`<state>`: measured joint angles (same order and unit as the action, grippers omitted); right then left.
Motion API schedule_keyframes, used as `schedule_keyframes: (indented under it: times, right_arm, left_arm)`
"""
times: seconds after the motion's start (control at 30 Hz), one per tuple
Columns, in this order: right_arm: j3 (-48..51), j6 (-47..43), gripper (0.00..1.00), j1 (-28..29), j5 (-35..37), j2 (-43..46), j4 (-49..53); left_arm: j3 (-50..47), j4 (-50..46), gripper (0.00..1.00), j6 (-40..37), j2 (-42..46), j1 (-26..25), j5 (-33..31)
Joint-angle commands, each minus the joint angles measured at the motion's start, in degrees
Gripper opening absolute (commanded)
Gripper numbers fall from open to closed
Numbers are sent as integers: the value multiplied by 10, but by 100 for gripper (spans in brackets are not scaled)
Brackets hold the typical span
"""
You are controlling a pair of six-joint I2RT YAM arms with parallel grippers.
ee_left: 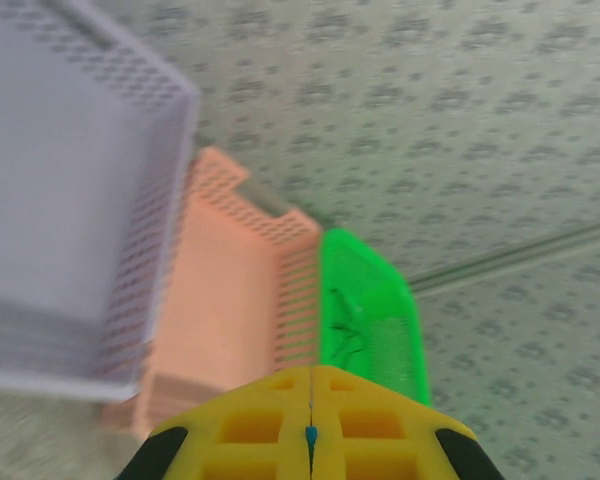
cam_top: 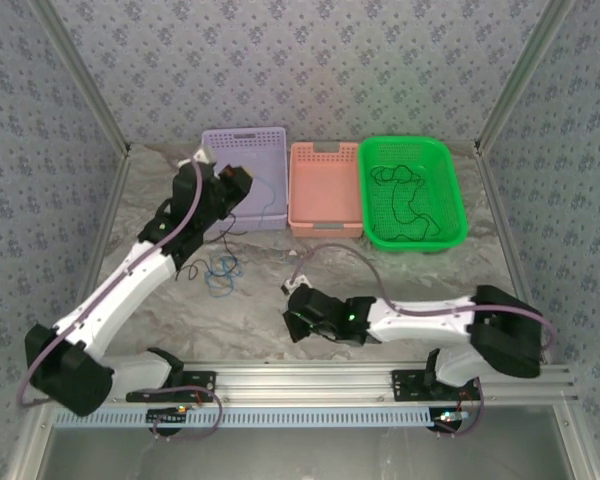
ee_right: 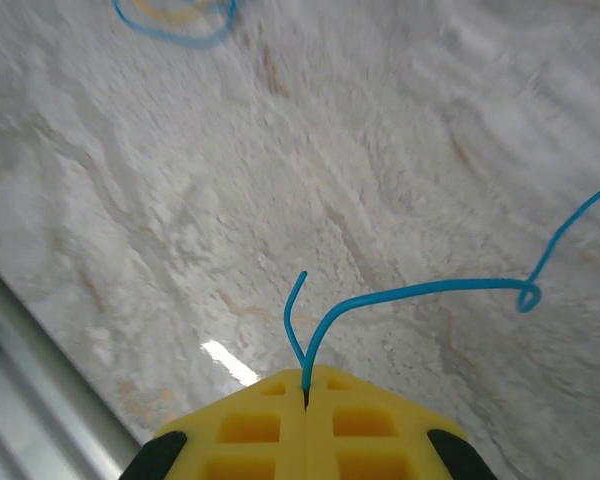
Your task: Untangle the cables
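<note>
right gripper (ee_right: 306,385) jaws pinched shut on thin glossy blue cable (ee_right: 430,290), low over the marbled table (ee_right: 180,200). left gripper (ee_left: 310,400) jaws pressed together with a blue speck in the seam, probably that cable, raised by the perforated purple basket (ee_left: 70,200). best to draw apart slowly and watch the kink. loose blue coil (cam_top: 220,268) left-centre; black cable (cam_top: 398,176) squiggled in the far-right green basket (cam_top: 410,142).
</note>
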<state>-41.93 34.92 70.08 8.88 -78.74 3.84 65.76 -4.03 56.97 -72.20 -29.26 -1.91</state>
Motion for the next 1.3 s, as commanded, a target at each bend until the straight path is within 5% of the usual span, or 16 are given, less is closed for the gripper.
schedule_keyframes:
  times: [0.0, 0.27, 0.57, 0.9, 1.27]
  right_arm:
    - [-25, -14, 0, -31, 17, 67, 77]
    - [-110, -83, 0, -231, -135, 87, 125]
    - [-200, -123, 0, -377, -237, -6, 125]
    - [-321, -133, 0, -440, -283, -132, 129]
    - [-372, -130, 0, -456, -248, -266, 119]
  left_arm:
    - [71, 94, 0, -26, -69, 1, 74]
    - [241, 144, 0, -64, -262, 0, 115]
    - [379, 126, 0, -82, -415, 6, 119]
    - [525, 85, 0, -84, -561, 23, 135]
    - [709, -31, 0, -93, -722, 18, 155]
